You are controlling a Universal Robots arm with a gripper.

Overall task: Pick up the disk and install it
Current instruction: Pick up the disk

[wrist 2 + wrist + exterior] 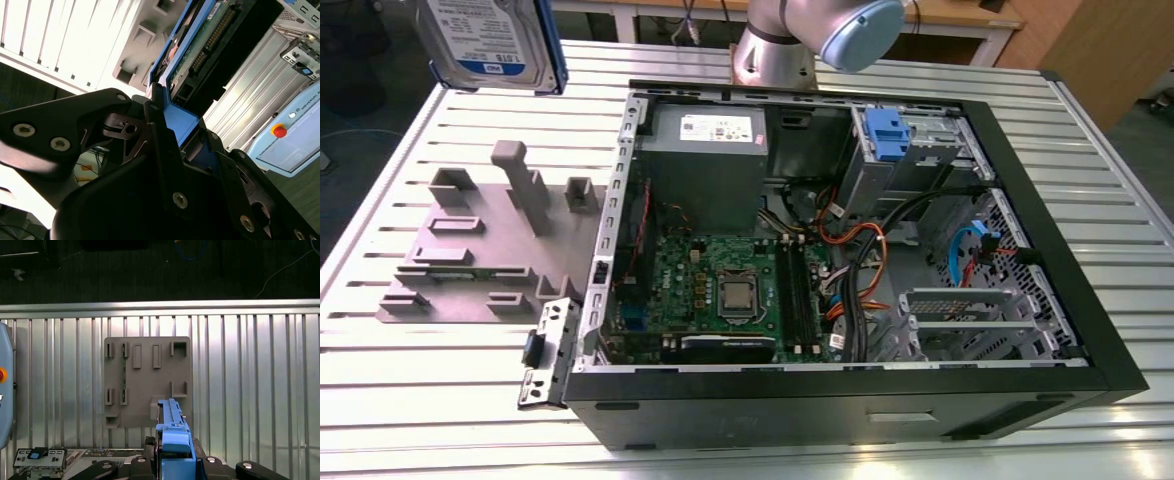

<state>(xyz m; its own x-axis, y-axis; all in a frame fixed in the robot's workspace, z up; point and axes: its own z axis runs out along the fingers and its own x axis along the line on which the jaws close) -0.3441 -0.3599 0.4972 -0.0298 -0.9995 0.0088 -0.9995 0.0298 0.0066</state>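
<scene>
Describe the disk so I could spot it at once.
Start at the open black computer case on the slatted metal table. Beyond the grey plastic fixture, at the exterior view's upper left, hangs the flat silver disk. Its blue side rails and white-and-blue label distinguish it from the case's grey power-supply box.

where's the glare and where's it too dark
Second wrist view: the table slats blow out white, the gripper holding the disk is near-black. First wrist view: mild sheen on the slats. Exterior view: the computer case interior is shadowed.
</scene>
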